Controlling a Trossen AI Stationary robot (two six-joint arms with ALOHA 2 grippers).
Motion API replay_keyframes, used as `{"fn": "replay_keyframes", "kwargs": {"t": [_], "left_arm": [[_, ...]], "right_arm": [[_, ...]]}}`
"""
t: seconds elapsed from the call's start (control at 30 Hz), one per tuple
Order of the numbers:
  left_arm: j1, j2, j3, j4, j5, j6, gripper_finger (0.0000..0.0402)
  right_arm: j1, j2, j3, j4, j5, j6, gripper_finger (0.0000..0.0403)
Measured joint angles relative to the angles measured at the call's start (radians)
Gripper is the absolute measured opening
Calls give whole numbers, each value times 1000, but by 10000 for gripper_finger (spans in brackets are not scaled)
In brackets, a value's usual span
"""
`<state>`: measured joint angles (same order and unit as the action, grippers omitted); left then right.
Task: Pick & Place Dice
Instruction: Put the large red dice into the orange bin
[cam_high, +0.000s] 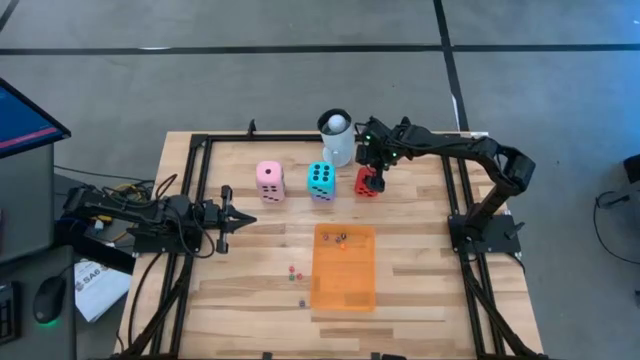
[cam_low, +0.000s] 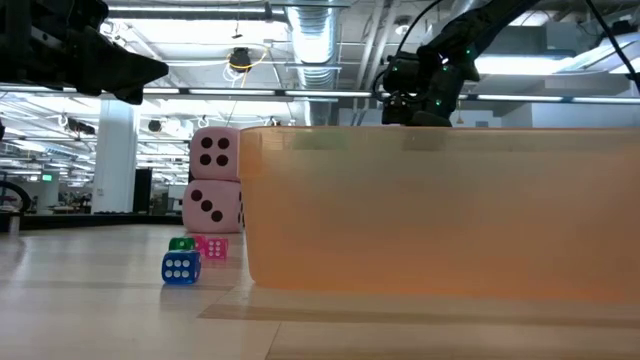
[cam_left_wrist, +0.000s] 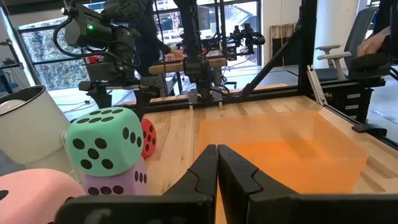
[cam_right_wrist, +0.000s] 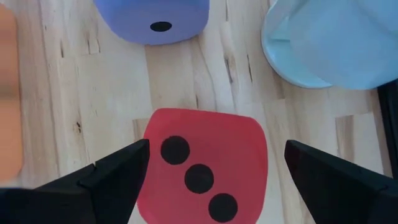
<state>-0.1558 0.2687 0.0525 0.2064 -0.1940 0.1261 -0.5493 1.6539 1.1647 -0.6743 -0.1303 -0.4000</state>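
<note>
The right tool (cam_high: 372, 180) hangs with its fingers apart astride the soft red cube die (cam_right_wrist: 202, 165) on the wooden worktop (cam_high: 420, 280) beside the white mug (cam_high: 336, 140) — not yet gripped — while the left tool (cam_high: 243, 222), fingers together, waits

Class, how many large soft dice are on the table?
5: pink die on second pink die, teal die on purple die, red die between right gripper's fingers. More may be hidden.
</note>
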Motion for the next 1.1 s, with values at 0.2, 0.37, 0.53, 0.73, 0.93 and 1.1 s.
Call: {"fn": "replay_keyframes", "kwargs": {"t": [0.2, 0.37, 0.53, 0.73, 0.93, 1.1], "left_arm": [[0, 0, 0, 0, 0, 0, 0], [0, 0, 0, 0, 0, 0, 0], [0, 0, 0, 0, 0, 0, 0], [0, 0, 0, 0, 0, 0, 0], [0, 0, 0, 0, 0, 0, 0], [0, 0, 0, 0, 0, 0, 0]], "right_arm": [[-2, 0, 1, -17, 1, 0, 375], [0, 0, 37, -90, 52, 0, 389], [-1, -1, 130, -216, 54, 0, 391], [9, -2, 197, -296, 51, 8, 399], [12, -2, 199, -253, 50, 78, 398], [12, -2, 199, -255, 50, 79, 398]]}}
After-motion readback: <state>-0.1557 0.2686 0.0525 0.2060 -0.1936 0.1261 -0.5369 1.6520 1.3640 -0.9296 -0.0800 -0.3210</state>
